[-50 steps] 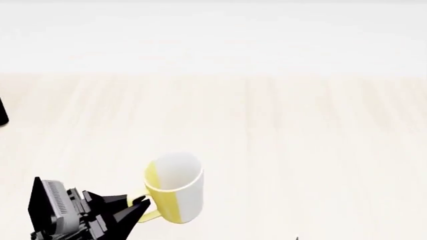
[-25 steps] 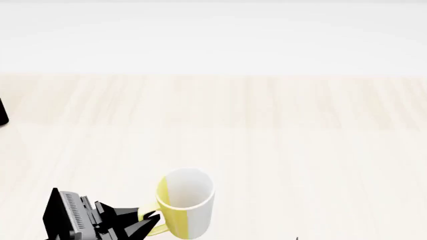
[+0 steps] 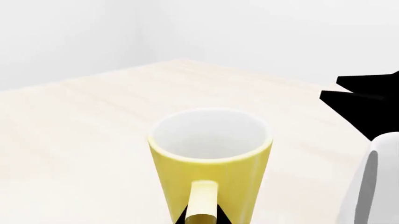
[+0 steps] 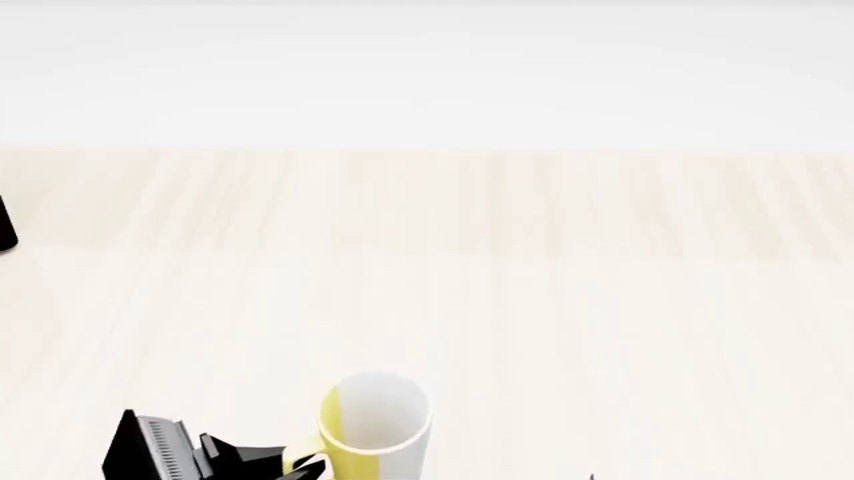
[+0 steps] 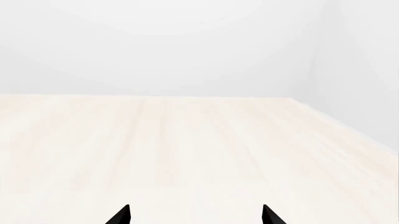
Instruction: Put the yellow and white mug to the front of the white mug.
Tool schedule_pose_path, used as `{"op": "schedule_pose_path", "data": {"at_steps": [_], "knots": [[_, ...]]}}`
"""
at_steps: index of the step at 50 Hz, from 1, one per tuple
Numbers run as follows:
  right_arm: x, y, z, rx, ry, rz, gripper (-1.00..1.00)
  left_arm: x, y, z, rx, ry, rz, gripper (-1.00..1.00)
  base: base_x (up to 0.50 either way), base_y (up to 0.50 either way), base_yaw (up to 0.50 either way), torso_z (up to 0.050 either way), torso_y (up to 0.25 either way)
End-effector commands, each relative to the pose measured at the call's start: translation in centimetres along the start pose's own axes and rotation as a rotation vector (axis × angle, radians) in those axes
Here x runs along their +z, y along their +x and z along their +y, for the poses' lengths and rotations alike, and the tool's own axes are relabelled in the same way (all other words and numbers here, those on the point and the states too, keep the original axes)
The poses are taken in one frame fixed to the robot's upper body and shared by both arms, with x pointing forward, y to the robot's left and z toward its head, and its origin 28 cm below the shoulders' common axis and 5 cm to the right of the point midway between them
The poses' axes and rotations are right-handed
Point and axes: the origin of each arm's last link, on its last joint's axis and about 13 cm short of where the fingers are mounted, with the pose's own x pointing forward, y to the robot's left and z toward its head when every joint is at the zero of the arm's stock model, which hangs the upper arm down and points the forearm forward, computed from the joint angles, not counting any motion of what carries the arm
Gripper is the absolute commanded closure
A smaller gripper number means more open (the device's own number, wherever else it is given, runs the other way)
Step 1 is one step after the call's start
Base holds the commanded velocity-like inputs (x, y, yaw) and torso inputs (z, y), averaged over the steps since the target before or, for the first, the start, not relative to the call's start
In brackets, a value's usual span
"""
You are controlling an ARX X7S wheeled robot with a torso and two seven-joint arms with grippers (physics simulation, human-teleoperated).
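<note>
The yellow and white mug (image 4: 376,425) stands upright at the bottom of the head view, with its yellow handle toward my left gripper (image 4: 300,468). In the left wrist view the mug (image 3: 212,163) shows its yellow side and white inside. My left gripper (image 3: 203,219) is shut on the yellow handle (image 3: 203,203). A white rounded shape (image 3: 374,182) at the edge of the left wrist view looks like part of the white mug, which is out of the head view. My right gripper (image 5: 196,217) is open and empty above the tabletop.
The pale wooden tabletop (image 4: 534,260) stretches back to a white wall. A black object (image 4: 4,225) sits at the far left edge. A black shape (image 3: 367,105), probably my right arm, shows beyond the mug in the left wrist view.
My left gripper and the yellow and white mug have moved nearer to me, down toward the bottom edge of the head view, and slightly right.
</note>
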Motion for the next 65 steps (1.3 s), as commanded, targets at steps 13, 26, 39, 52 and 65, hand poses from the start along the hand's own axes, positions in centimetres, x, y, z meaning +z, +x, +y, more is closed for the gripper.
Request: {"op": "schedule_pose_path", "data": {"at_steps": [13, 26, 39, 52, 65], "knots": [[0.0, 0.0, 0.1, 0.002, -0.003, 0.000, -1.00, -2.8, -0.1, -0.5, -0.011, -0.025, 0.051, 1.00, 0.00, 0.00, 0.00, 0.000, 0.000], [-0.1, 0.0, 0.1, 0.004, -0.001, 0.001, -1.00, -3.2, -0.4, -0.8, -0.026, -0.014, 0.052, -1.00, 0.00, 0.00, 0.00, 0.000, 0.000], [-0.1, 0.0, 0.1, 0.006, 0.000, 0.002, -1.00, -3.3, -0.4, -0.9, -0.041, -0.017, 0.048, -1.00, 0.00, 0.00, 0.00, 0.000, 0.000], [-0.1, 0.0, 0.1, 0.007, -0.001, 0.003, -1.00, -2.7, -0.6, -0.8, -0.050, -0.038, 0.005, -1.00, 0.00, 0.00, 0.00, 0.000, 0.000], [-0.2, 0.0, 0.2, 0.009, -0.002, 0.003, -1.00, -2.3, -0.8, -0.7, -0.045, -0.047, -0.021, -1.00, 0.00, 0.00, 0.00, 0.000, 0.000]]}}
